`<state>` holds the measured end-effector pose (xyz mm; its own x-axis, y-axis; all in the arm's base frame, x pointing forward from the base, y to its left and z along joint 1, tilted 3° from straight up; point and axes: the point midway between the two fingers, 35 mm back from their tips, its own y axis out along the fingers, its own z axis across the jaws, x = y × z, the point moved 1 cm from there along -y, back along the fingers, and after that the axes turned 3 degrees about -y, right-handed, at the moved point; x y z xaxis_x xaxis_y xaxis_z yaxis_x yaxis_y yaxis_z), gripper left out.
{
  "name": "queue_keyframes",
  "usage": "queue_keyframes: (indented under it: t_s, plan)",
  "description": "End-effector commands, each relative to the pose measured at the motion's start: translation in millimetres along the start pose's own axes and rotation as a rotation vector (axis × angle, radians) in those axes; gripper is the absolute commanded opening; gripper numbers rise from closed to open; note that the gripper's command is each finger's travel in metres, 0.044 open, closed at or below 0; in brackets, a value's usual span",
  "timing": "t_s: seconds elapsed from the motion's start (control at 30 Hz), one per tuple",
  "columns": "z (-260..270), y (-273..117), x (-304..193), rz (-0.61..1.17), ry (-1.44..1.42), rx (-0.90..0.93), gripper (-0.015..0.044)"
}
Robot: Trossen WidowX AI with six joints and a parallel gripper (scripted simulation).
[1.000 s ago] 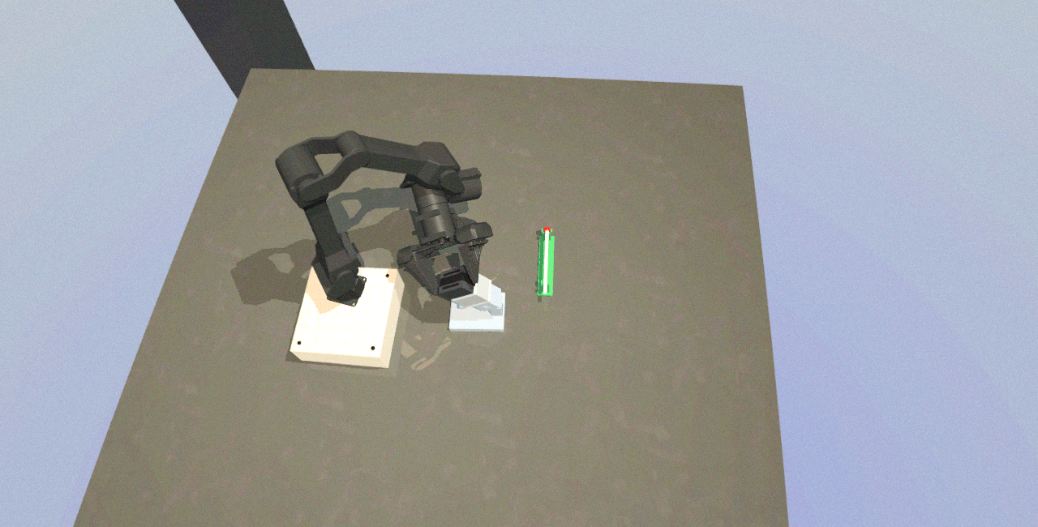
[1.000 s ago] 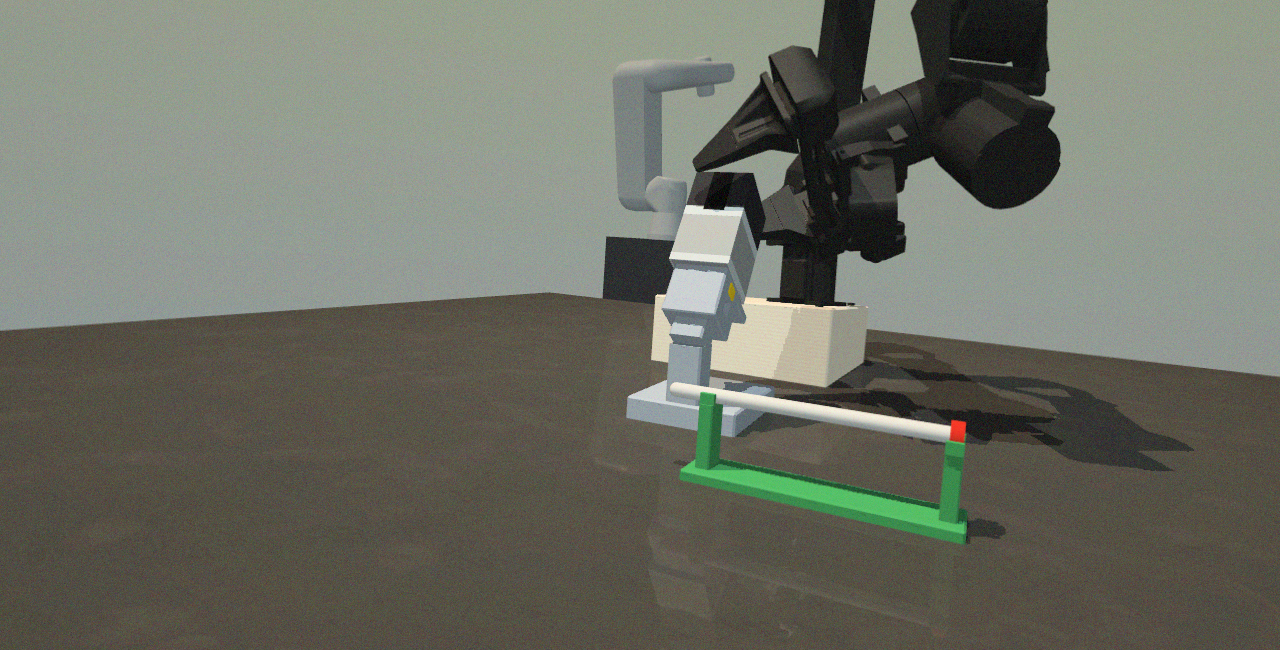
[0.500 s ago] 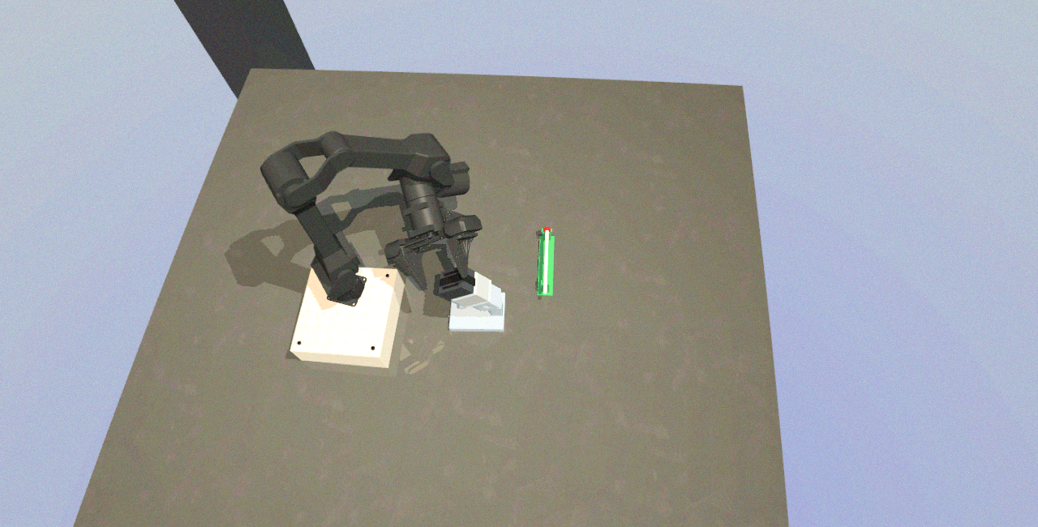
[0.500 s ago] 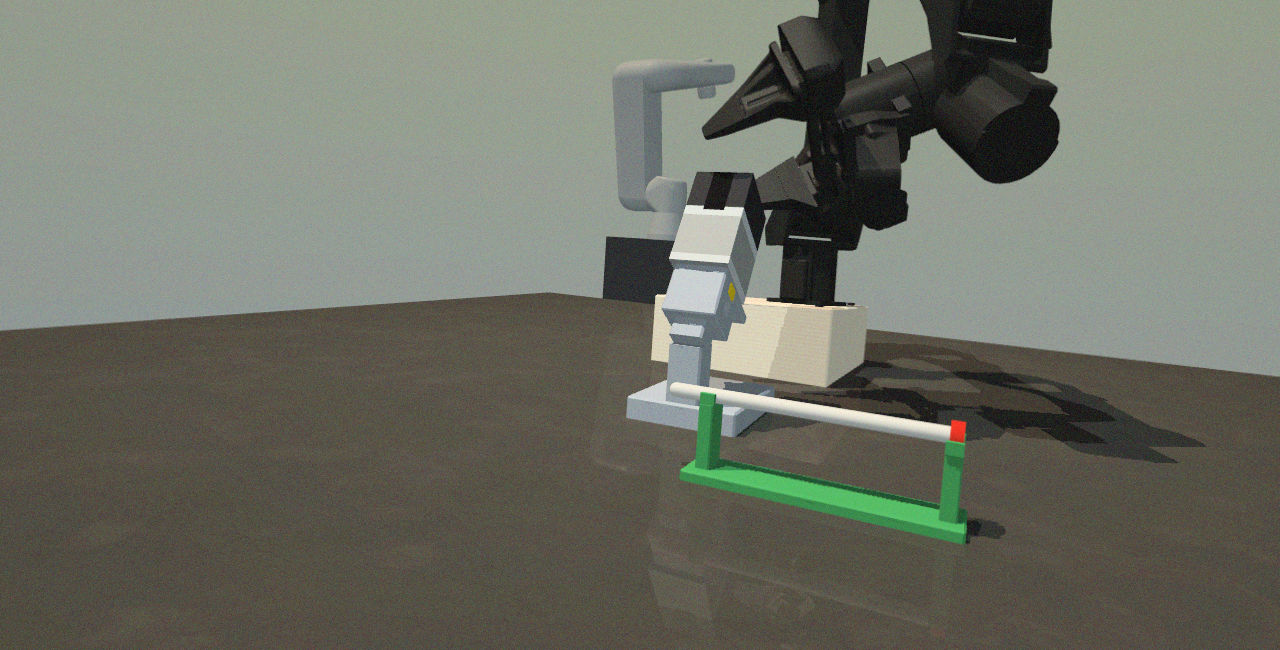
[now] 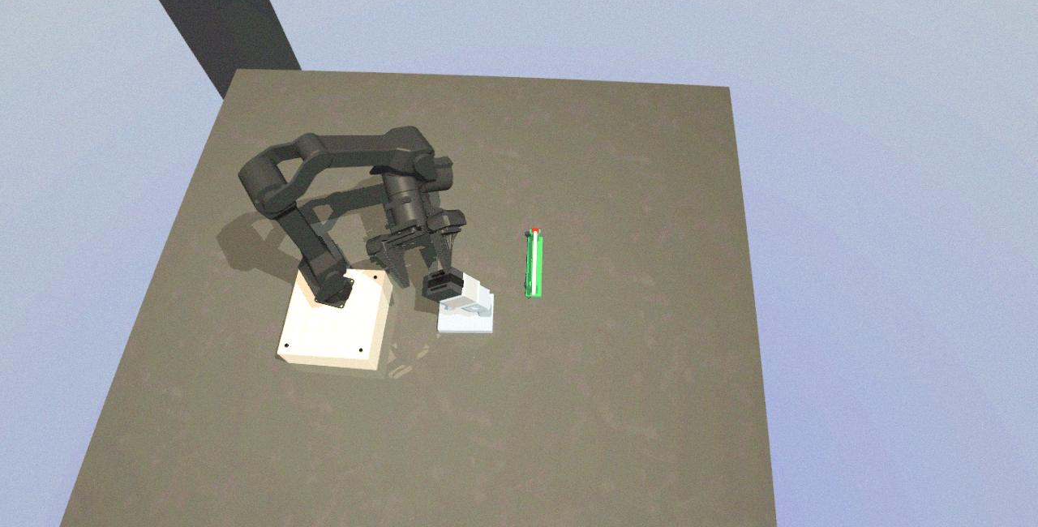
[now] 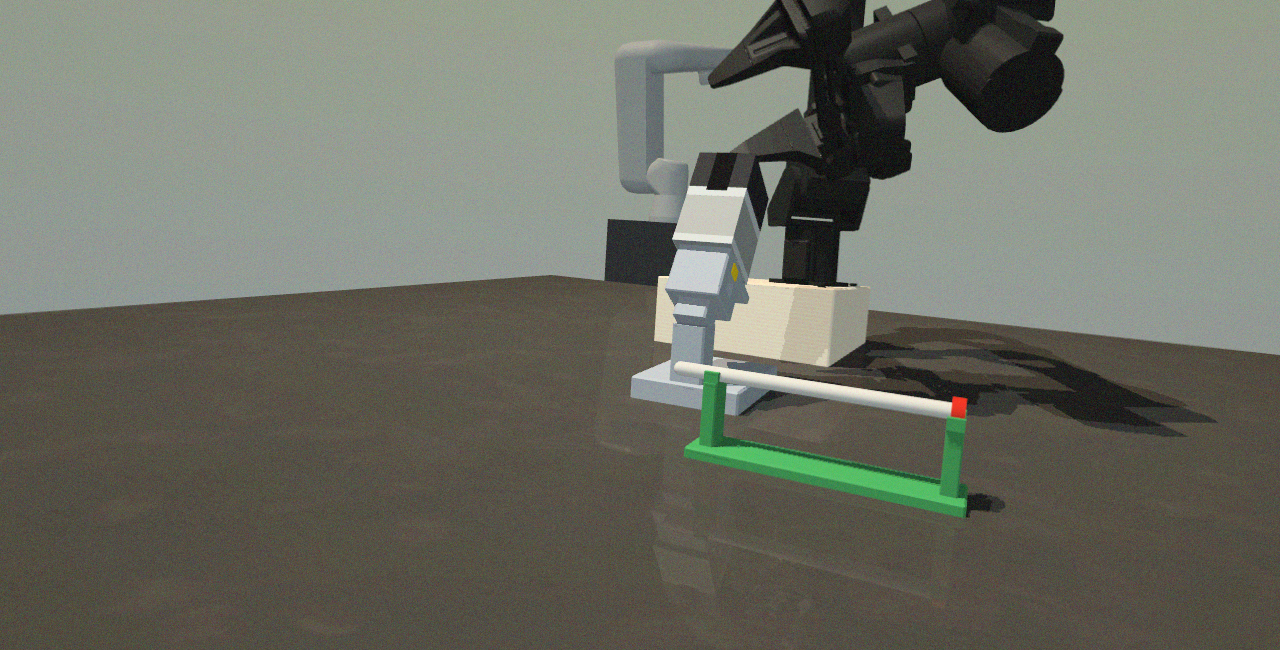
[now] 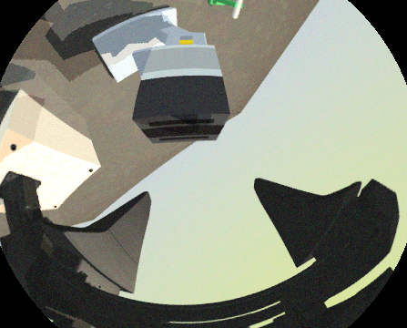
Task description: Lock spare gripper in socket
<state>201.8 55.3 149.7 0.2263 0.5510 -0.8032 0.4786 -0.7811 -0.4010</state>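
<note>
The spare gripper (image 5: 464,290) (image 6: 711,214) (image 7: 180,93), a light body with black jaws, stands tilted in the socket on the pale mount (image 5: 464,324) (image 6: 657,386) (image 7: 121,36). A yellow patch (image 6: 734,272) (image 7: 186,42) shows on the socket's side. A white rod (image 5: 534,263) (image 6: 823,390) (image 7: 236,10) with a red end (image 5: 534,229) (image 6: 958,406) lies across a green stand (image 5: 539,276) (image 6: 823,471) (image 7: 218,2). I cannot tell whether any pin passes through the socket. My gripper (image 5: 426,276) (image 6: 725,118) (image 7: 202,188) is open and empty, close to the spare gripper's jaws; contact is unclear.
The cream base block (image 5: 333,327) (image 6: 760,324) (image 7: 66,159) under my arm stands beside the mount, on its left in the top view. The green stand is on the mount's other side. A grey arm shape (image 6: 639,118) shows in the background.
</note>
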Motion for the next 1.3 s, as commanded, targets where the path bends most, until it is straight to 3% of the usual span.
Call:
queue_keyframes:
  t_s: [0.0, 0.67, 0.77, 1.0, 1.27]
  plan:
    - [-5.0, -2.8, -7.3, -0.001, -0.002, -0.001, 0.0440]
    - [-12.0, -7.5, -25.3, -0.051, -0.003, -0.021, 0.0440]
    - [-18.4, -25.7, -14.0, -0.107, 0.003, -0.051, 0.0361]
    - [-23.8, -117.2, 29.9, -0.361, -0.002, -0.158, 0.0180]
    - [-23.5, -119.7, 30.9, -0.368, -0.003, -0.161, 0.0180]
